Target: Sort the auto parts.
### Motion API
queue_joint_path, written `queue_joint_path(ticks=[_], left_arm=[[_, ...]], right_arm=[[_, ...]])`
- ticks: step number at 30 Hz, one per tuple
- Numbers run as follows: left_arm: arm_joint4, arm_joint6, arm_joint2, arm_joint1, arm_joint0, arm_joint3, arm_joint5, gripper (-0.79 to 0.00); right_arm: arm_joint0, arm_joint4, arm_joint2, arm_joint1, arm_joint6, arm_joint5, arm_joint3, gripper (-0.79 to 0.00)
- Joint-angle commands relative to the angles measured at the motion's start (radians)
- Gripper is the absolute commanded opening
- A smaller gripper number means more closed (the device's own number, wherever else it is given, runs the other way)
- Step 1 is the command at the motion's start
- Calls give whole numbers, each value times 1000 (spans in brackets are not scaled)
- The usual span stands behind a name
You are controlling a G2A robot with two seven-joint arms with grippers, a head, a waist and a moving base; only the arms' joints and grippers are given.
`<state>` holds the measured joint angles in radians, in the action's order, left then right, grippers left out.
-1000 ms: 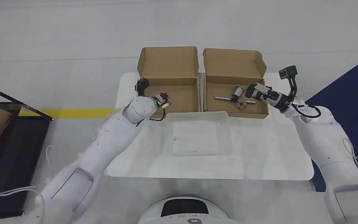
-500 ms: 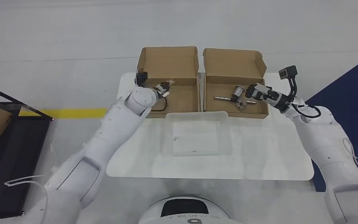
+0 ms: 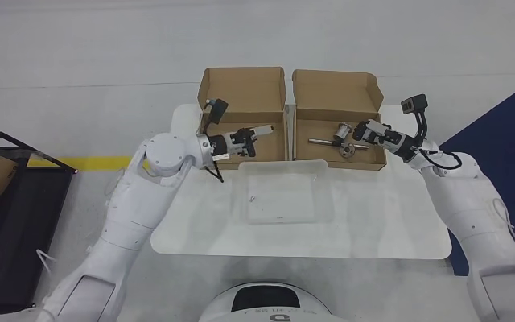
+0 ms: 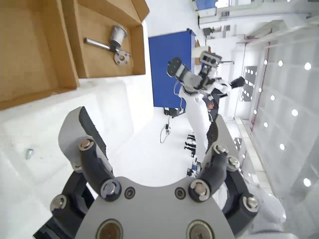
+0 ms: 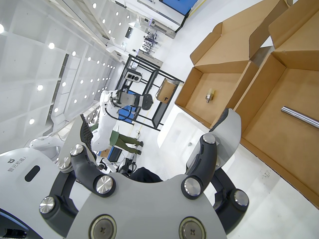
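Swung round since the earlier frame, the left hand is held over the left brown cardboard box, spread wide, empty. A white worktop is set on a pale grey floor crossed by a yellow line at 9 o'clock. A small cream-capped metal stud is kept in that box, at 11 o'clock. In the right brown cardboard box, at 1 o'clock, a steel rod, a grey bushing and a flange are laid; the right hand, wide open, is seen at its 3 o'clock side. A tiny bolt is seen in the clear plastic tray at centre.
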<state>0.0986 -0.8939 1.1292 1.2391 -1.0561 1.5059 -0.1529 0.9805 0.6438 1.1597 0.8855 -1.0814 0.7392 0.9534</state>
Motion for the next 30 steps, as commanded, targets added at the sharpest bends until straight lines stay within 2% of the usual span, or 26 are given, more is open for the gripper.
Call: queue_joint_path(ticks=[1,10,12,13,16,21,24,30], left_arm=[[-3,8,-2,1,3,-6,0,0],[-3,8,-2,1,3,-6,0,0],[-255,126,-52,-5,-10,45,1,0],[-327,105,-99,-6,-24,84,6,0],[-446,-45,-163,-14,-10,132,51,0],[-633,-234,-264,-19,37,139,86,0],[-679,-252,-304,-13,55,124,75,0],[-639,-243,-304,-8,57,119,73,0]], right_arm=[[0,0,0,0,0,0,0,0],[0,0,0,0,0,0,0,0],[0,0,0,0,0,0,0,0],[0,0,0,0,0,0,0,0],[0,0,0,0,0,0,0,0],[0,0,0,0,0,0,0,0],[0,0,0,0,0,0,0,0],[0,0,0,0,0,0,0,0]])
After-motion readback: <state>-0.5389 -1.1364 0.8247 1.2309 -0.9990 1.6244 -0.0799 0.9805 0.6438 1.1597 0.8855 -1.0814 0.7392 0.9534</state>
